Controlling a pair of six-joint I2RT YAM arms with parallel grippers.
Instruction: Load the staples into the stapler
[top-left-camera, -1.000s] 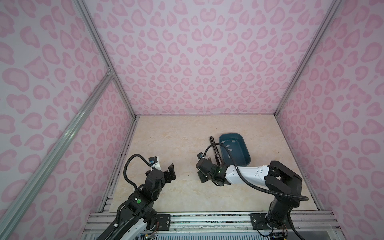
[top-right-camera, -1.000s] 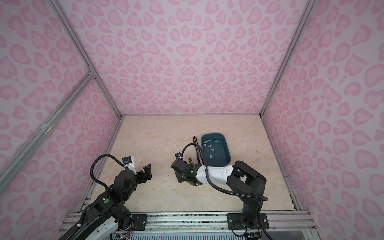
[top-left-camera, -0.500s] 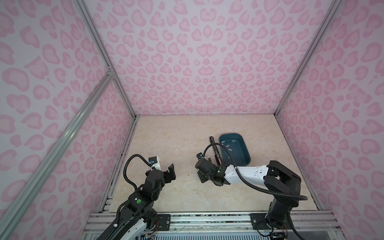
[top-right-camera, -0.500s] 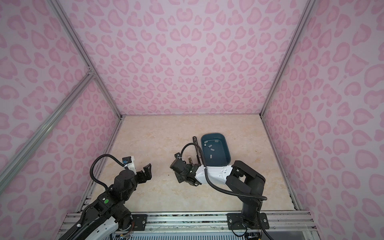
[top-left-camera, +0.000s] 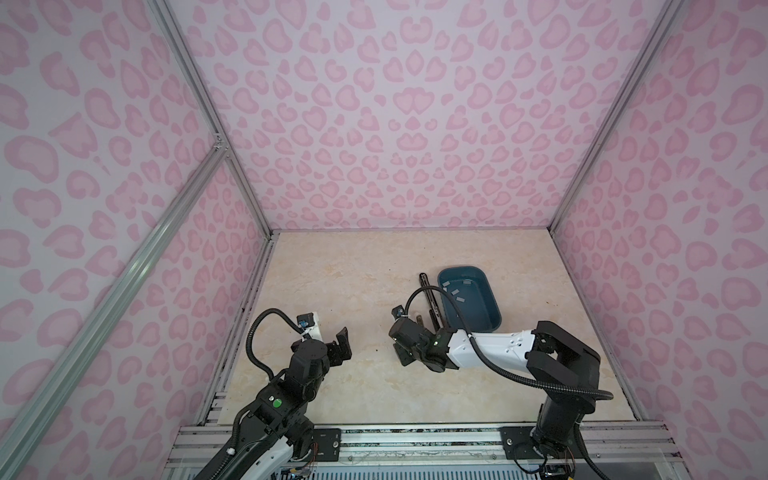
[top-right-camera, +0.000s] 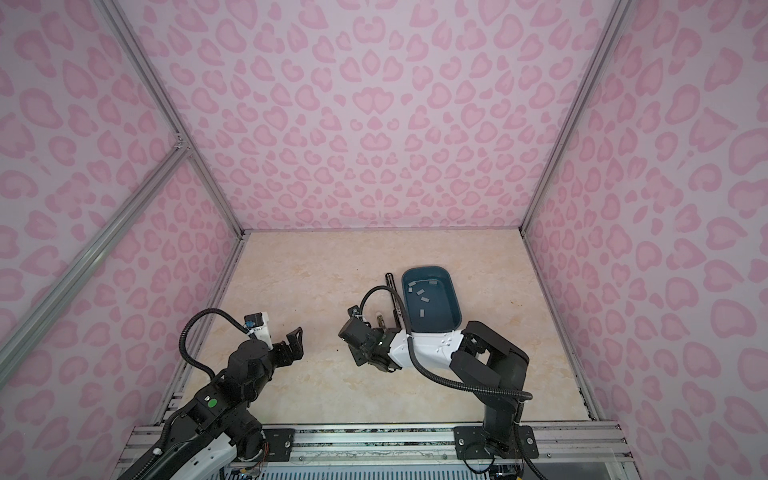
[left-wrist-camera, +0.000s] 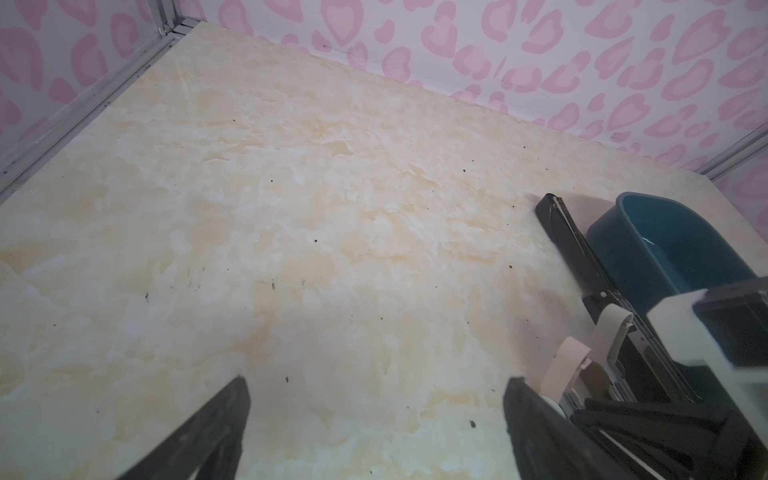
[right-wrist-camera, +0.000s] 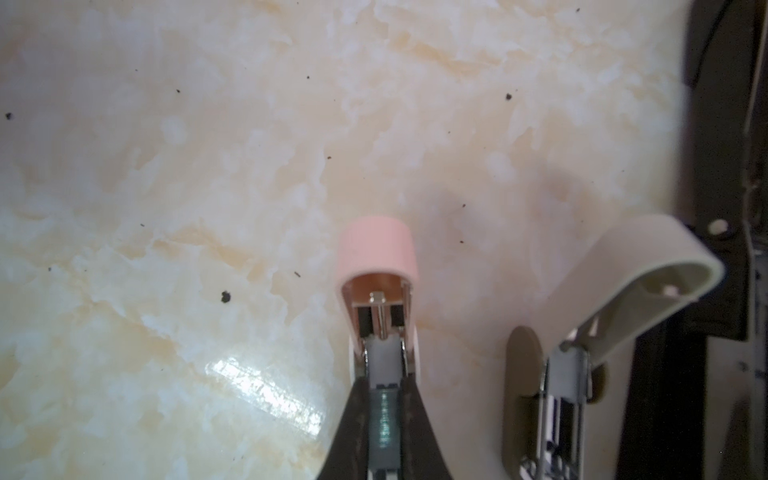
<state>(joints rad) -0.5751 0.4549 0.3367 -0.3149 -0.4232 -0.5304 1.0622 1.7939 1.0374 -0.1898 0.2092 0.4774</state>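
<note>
In the right wrist view my right gripper (right-wrist-camera: 384, 386) is shut on a grey strip of staples (right-wrist-camera: 384, 419). The strip lies lengthwise in the metal channel of a pink stapler (right-wrist-camera: 376, 249), whose lid stands raised in front of the fingers. In both top views this gripper (top-left-camera: 405, 353) (top-right-camera: 357, 353) is low over the table and covers the pink stapler. More staples (top-left-camera: 457, 291) lie loose in the teal tray (top-left-camera: 496, 307). My left gripper (top-left-camera: 338, 345) (left-wrist-camera: 378, 399) is open and empty, well to the left of the stapler (left-wrist-camera: 565, 365).
A beige stapler (right-wrist-camera: 582, 332) stands open beside the pink one. A long black stapler (top-left-camera: 430, 297) (left-wrist-camera: 573, 249) lies between the beige stapler and the tray's wall (left-wrist-camera: 623, 245). Pink patterned walls enclose the marble tabletop on three sides.
</note>
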